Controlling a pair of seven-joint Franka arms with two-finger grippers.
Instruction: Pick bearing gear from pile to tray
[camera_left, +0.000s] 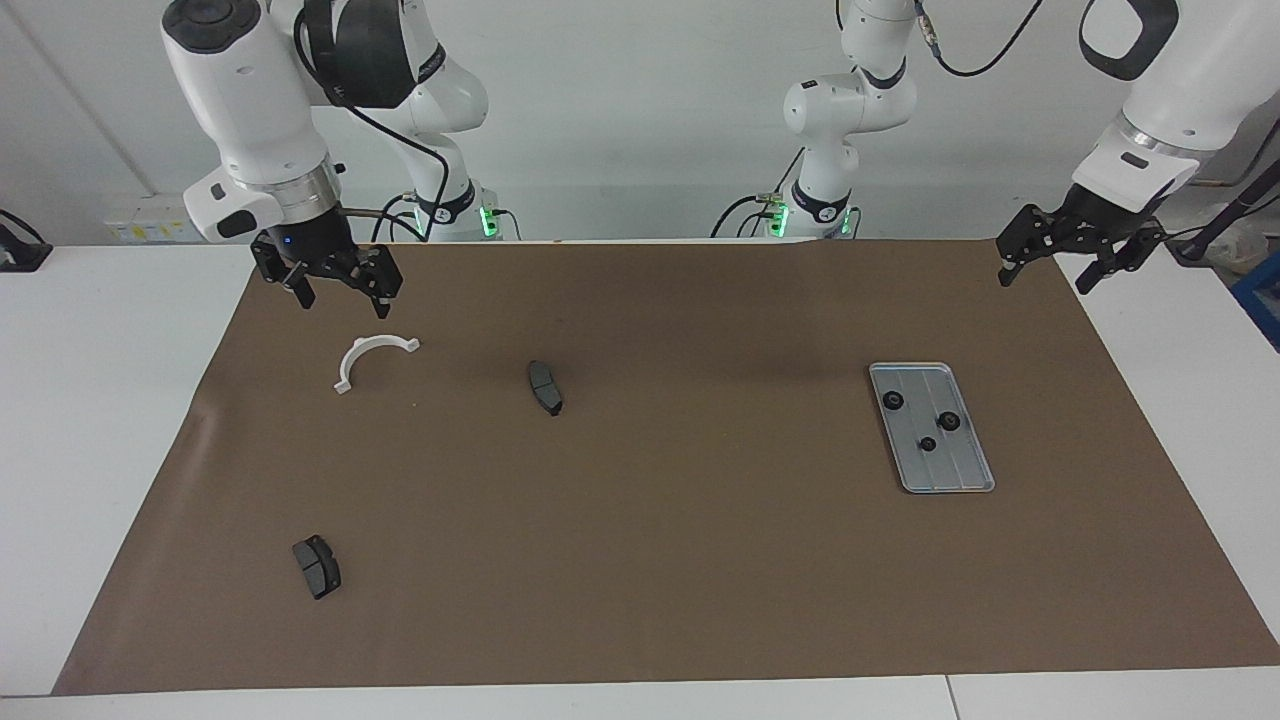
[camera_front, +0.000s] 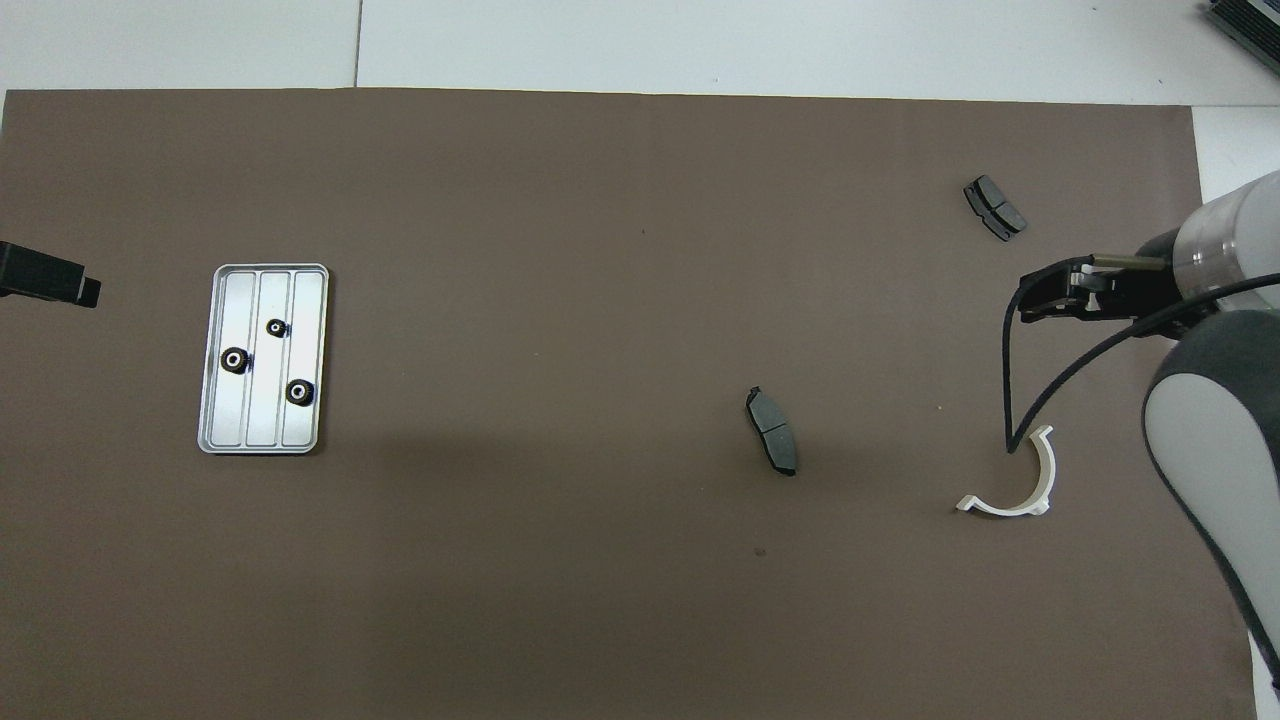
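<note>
A: Three gears (camera_left: 893, 401) lay in the tray (camera_left: 968, 473), which sat toward the left arm's end of the table. Which step was in hand?

B: Judged as the finish; no gear showed outside the tray. The bracket (camera_left: 368, 357) and two pads (camera_left: 545, 387) lay well apart from the tray.

A: Gripper states?

B: The left gripper (camera_left: 1048, 263) hung empty, fingers spread, near the tray; the right gripper (camera_left: 338, 290) hung empty, fingers spread, over the bracket.

A: Next move?

B: Probably none but retiring both arms.
</note>
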